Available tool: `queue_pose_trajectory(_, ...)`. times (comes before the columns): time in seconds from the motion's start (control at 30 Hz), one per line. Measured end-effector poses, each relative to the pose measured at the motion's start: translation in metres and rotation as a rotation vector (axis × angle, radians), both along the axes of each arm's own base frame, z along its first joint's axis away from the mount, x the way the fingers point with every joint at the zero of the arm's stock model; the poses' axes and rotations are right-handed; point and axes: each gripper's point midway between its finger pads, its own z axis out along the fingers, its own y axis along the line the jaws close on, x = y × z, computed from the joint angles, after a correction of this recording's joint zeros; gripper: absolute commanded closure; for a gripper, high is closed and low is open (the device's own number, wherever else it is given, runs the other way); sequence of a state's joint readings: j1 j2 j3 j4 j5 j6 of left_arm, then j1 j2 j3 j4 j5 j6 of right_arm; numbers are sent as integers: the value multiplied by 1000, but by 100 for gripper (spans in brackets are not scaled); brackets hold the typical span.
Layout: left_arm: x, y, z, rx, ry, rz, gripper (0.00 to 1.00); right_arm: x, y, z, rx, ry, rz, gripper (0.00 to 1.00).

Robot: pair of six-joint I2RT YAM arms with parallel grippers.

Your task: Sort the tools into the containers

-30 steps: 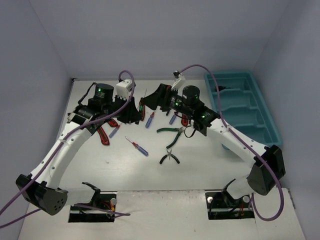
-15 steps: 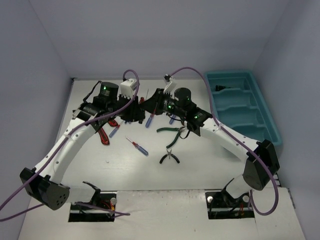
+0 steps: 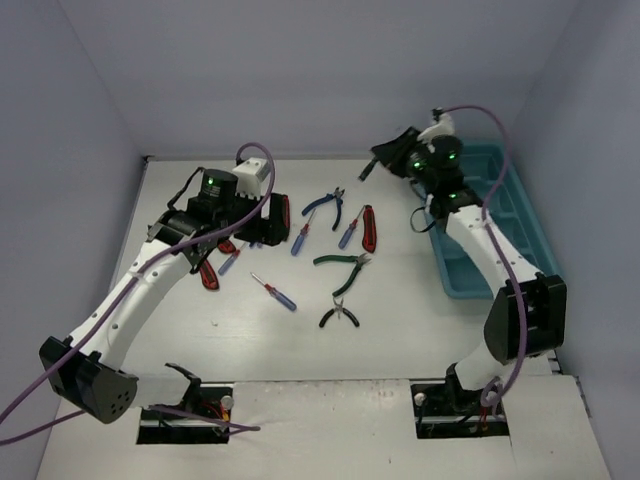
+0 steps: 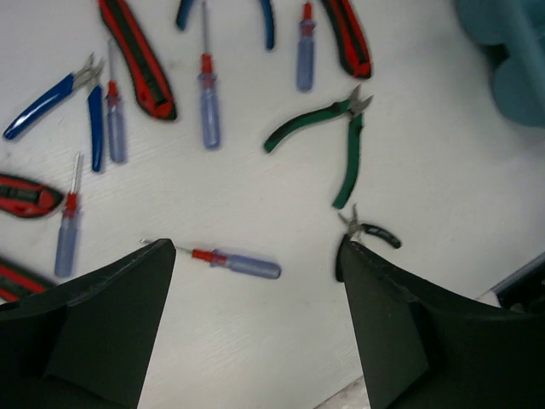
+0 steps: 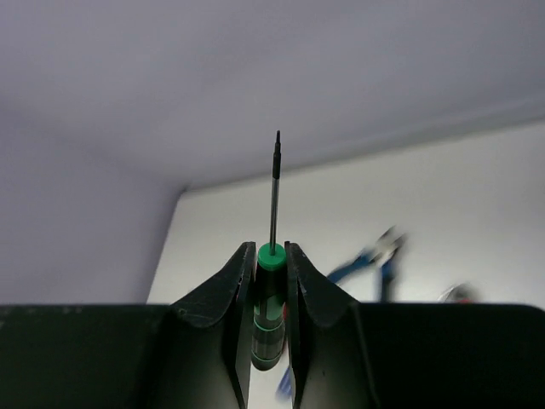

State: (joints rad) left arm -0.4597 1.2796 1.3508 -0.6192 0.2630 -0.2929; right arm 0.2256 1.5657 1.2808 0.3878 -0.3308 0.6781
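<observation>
1. Teal plastic tray (image 3: 520,215), long and compartmented, right of frame: contents mostly hidden; sorting judged barely begun.
2. Loose hand tools (image 3: 345,265): most lie at centre on the white table (image 3: 250,340).
3. Right gripper (image 5: 270,251), upper right by the tray: clamped on a dark-handled, green-collared screwdriver (image 5: 269,256).
4. Left gripper (image 4: 255,247): spread wide, empty, above the tools.
5. Change: the right arm was at centre a second ago.

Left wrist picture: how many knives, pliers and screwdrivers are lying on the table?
Knives: 4 (two cut off at the left edge)
Pliers: 4 (2 blue, 1 green, 1 small black)
Screwdrivers: 5
Total: 13
</observation>
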Motion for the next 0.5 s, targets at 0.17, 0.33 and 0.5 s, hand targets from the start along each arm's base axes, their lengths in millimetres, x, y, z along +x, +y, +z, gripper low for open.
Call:
queue_pose_trajectory(0.17,-4,24,-34,85,44,93,22,88,-145,5,16,-26,-336,95)
queue_pose_trajectory(0.33,-12,40,-57,140,74,142,21,151,-217,-50,48,48,-483,81)
queue_pose_trajectory(0.5,-16,49,-59,159,59,171,18,187,-236,-135,63,182,-528,40)
